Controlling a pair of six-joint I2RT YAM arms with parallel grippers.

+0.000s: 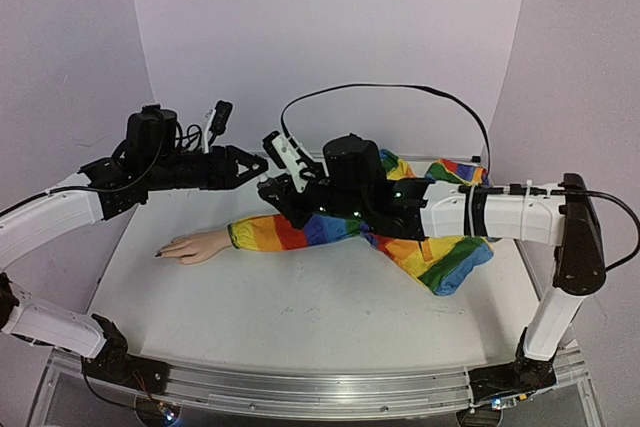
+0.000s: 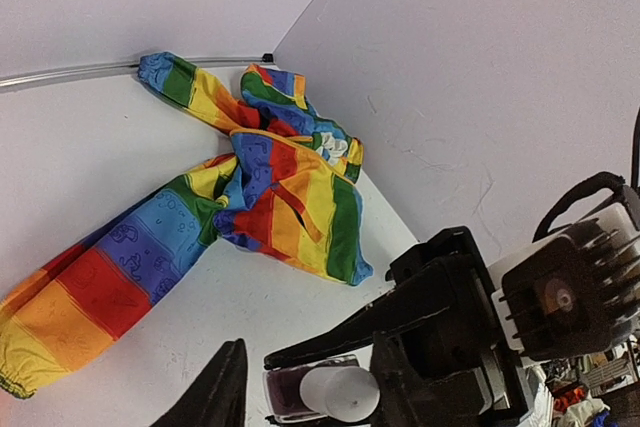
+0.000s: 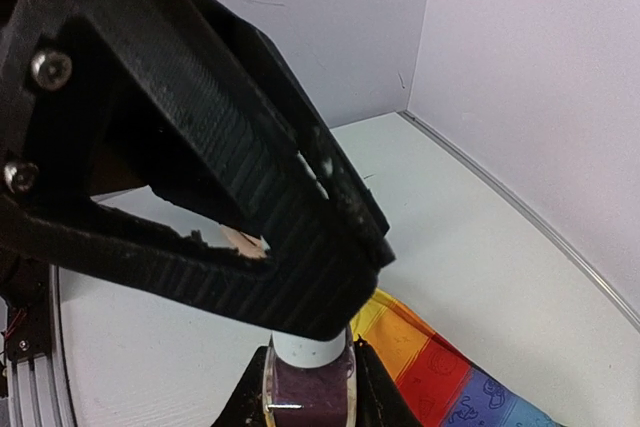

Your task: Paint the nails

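Note:
The pale mannequin hand (image 1: 195, 245) lies palm down on the white table, its rainbow sleeve (image 1: 300, 230) trailing right. The nails (image 1: 158, 253) are tiny, and one fingertip looks dark. My right gripper (image 1: 268, 187) hovers above the sleeve, shut on a small polish bottle (image 3: 305, 397) of dark purple polish with a white cap (image 2: 345, 392). My left gripper (image 1: 260, 163) meets it from the left, its jaws (image 2: 312, 387) either side of the cap. One of its fingers (image 2: 215, 392) stands a little off the cap. A sliver of the hand (image 3: 240, 240) shows between those fingers.
The rest of the rainbow garment (image 1: 445, 247) is bunched at the back right of the table (image 1: 300, 317). White walls (image 1: 330, 37) close in the back and sides. A black cable (image 1: 400, 89) loops above the right arm.

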